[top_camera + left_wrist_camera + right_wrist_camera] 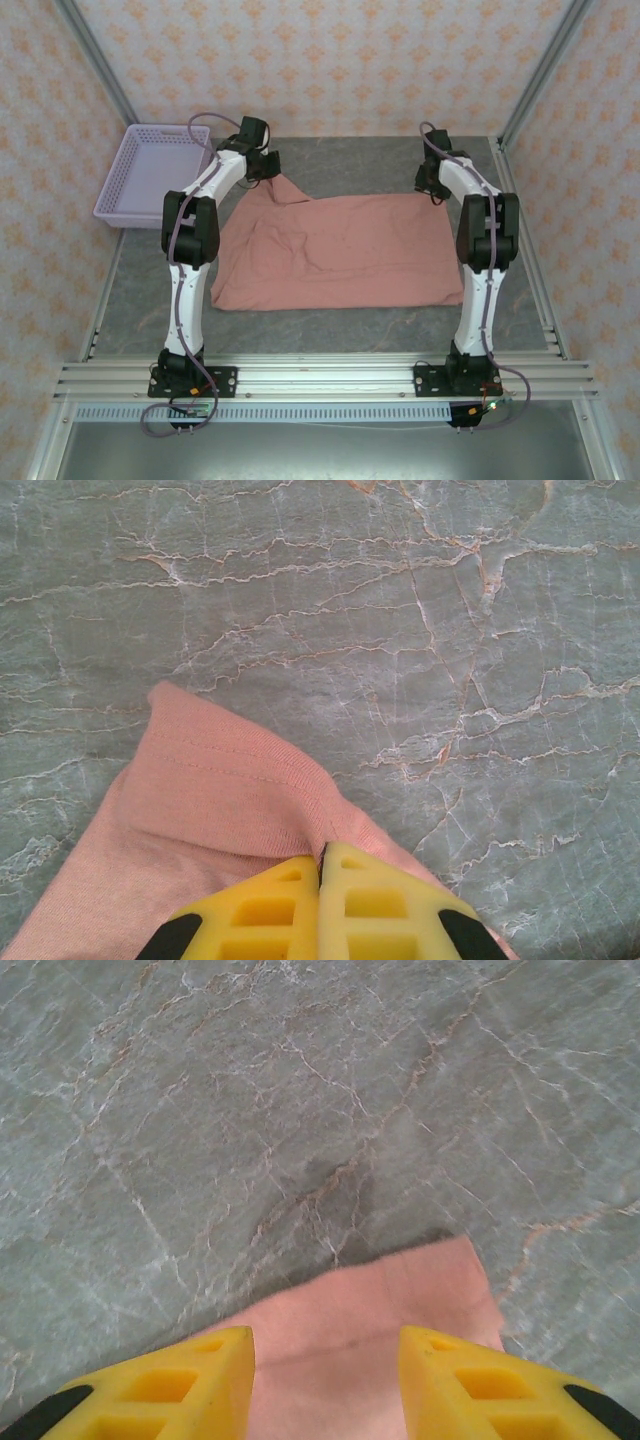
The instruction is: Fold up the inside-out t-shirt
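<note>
1. T-shirt (340, 250): plain salmon pink all over, with stitching of the same pink along its hem
2. Table (370, 160): grey-green marble pattern, veined in white and rusty orange
3. Basket (150, 175): lavender, with a fine lattice of holes
4. Walls (300, 60): pale pink, patterned with rows of small orange floral motifs
5. 2 arms (190, 230): white links, black joints, purplish cables
6. Fingers (260, 910): bright yellow, black at the base
7. Rails (330, 378): silver-grey metal

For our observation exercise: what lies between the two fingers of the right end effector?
In the right wrist view, a corner of the pink t-shirt lies between the right end effector's open fingers, on the grey table.
</note>
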`<act>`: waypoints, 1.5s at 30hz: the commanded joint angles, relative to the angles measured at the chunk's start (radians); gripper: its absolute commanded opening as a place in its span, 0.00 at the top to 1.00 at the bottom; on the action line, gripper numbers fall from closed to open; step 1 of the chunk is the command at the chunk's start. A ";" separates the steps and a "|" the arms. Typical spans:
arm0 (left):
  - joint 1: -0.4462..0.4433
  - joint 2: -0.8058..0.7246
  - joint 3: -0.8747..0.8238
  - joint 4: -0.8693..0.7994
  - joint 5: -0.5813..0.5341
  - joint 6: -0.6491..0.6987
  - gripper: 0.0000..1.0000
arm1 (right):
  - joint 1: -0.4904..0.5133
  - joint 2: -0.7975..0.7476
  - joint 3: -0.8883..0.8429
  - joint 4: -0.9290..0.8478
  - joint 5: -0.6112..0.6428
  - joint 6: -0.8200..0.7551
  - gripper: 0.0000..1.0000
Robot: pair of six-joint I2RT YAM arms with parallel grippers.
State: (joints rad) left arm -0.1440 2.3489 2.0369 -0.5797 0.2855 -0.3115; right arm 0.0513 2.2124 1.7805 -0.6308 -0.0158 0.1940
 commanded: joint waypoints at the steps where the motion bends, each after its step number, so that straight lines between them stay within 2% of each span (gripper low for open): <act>1: -0.004 -0.053 -0.015 -0.009 0.005 0.024 1.00 | -0.006 0.056 0.066 -0.063 -0.010 0.025 0.58; 8: -0.003 -0.054 -0.019 -0.009 0.006 0.023 1.00 | -0.012 0.134 0.161 -0.122 -0.006 0.085 0.59; 17: 0.001 -0.054 -0.027 -0.006 0.005 0.026 1.00 | -0.011 0.199 0.225 -0.131 -0.075 0.116 0.62; 27: 0.002 -0.054 -0.029 -0.006 0.010 0.025 1.00 | -0.013 0.264 0.334 -0.162 -0.077 0.128 0.85; 33: 0.004 -0.067 -0.026 -0.009 0.008 0.024 1.00 | -0.023 0.246 0.336 -0.145 -0.058 0.124 1.00; 40: 0.005 -0.123 -0.016 -0.009 0.027 -0.002 1.00 | -0.026 0.153 0.309 -0.090 -0.078 0.079 1.00; 45: 0.006 -0.215 -0.096 -0.002 0.030 -0.016 1.00 | -0.033 0.066 0.226 -0.061 -0.127 0.068 1.00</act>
State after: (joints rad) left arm -0.1429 2.2246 1.9793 -0.5785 0.3077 -0.3157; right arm 0.0292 2.3848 2.0373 -0.7200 -0.1211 0.2840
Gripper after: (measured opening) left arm 0.043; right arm 0.046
